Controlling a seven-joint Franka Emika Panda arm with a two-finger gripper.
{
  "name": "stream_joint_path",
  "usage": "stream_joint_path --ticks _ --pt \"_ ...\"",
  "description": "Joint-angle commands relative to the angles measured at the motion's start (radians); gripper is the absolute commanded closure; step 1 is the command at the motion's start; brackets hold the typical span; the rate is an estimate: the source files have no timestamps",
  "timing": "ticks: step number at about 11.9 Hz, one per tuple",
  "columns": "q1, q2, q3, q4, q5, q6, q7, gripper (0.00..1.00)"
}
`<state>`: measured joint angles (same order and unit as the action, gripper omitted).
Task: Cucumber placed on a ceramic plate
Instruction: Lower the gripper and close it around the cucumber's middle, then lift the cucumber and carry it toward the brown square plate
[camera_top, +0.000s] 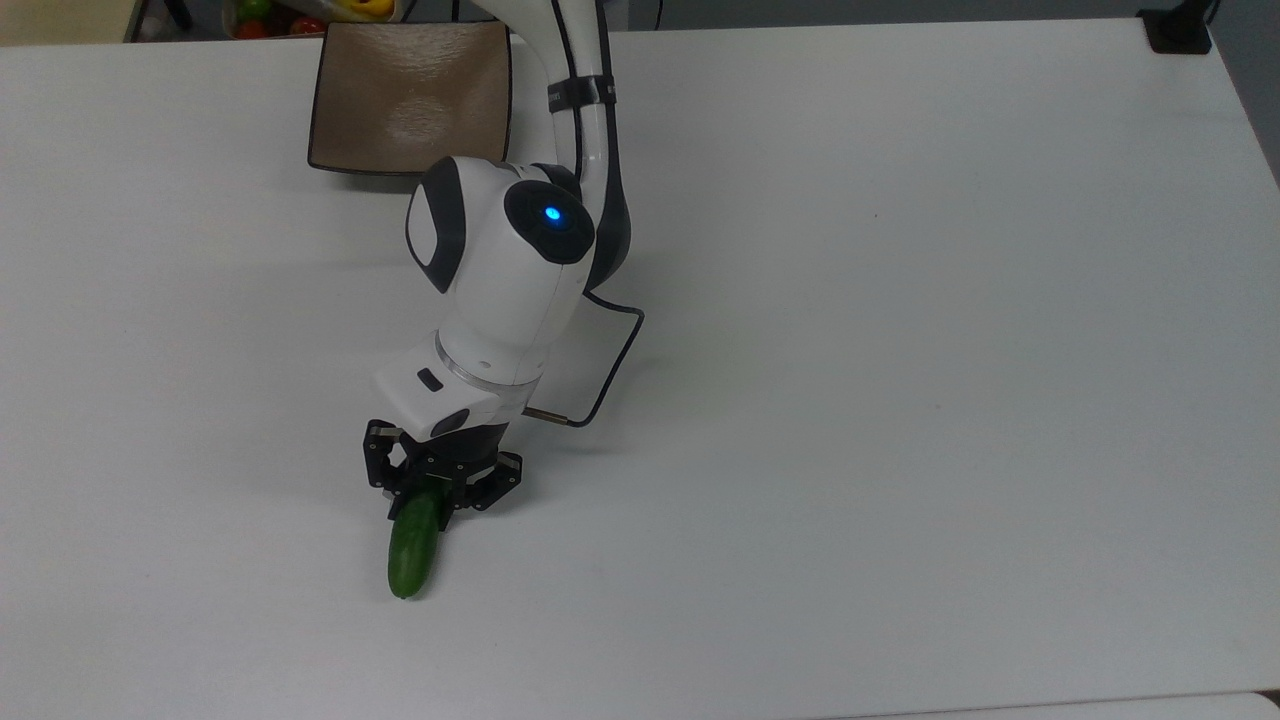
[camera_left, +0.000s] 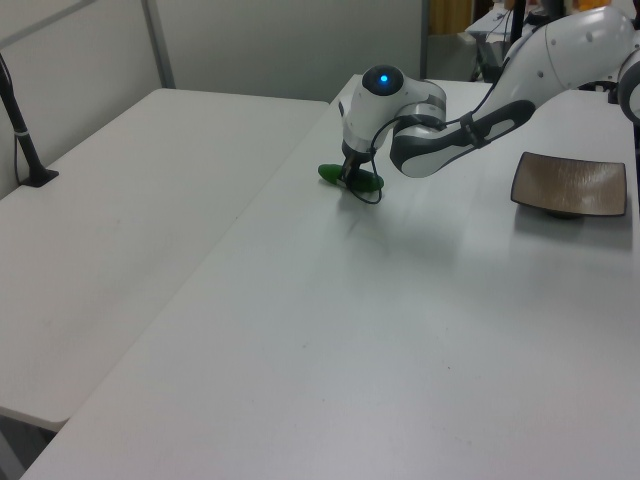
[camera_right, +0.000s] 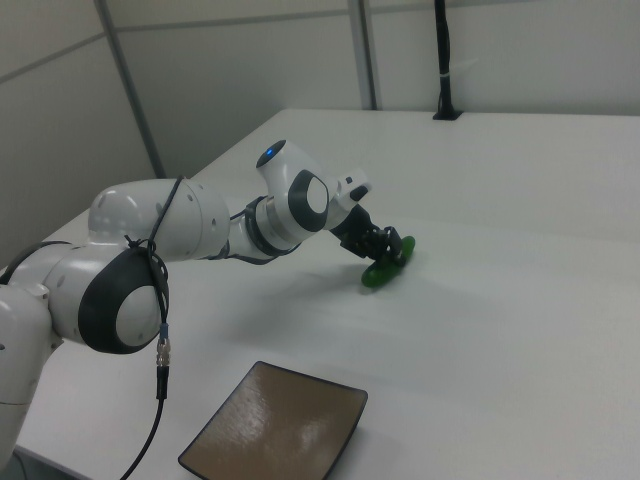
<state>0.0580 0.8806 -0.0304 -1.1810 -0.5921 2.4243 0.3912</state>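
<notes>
I see bare table (camera_top: 900, 400) between the cucumber (camera_top: 412, 555) and the plate (camera_top: 410, 95) at the far edge; my own arm (camera_top: 500, 270) spans it.

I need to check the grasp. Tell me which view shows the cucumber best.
The top view: the cucumber lies lengthwise, its upper end under the gripper and most of its length in sight. In the left view the cucumber is partly behind the arm; in the right view it is foreshortened.
</notes>
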Motion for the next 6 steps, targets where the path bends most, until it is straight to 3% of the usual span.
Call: stream_joint_path --ticks 1,2,3,6 --pt "-0.003 -0.043 0.013 -0.002 -0.017 0.007 0.034 0.86" --pt "-0.029 -0.098 0.038 -0.037 -0.011 -0.005 0.031 0.86" --pt "-0.039 -0.17 0.078 -0.118 -0.009 -0.008 0.029 0.86" --pt "-0.068 -0.371 0.131 -0.366 -0.006 -0.008 0.028 0.86"
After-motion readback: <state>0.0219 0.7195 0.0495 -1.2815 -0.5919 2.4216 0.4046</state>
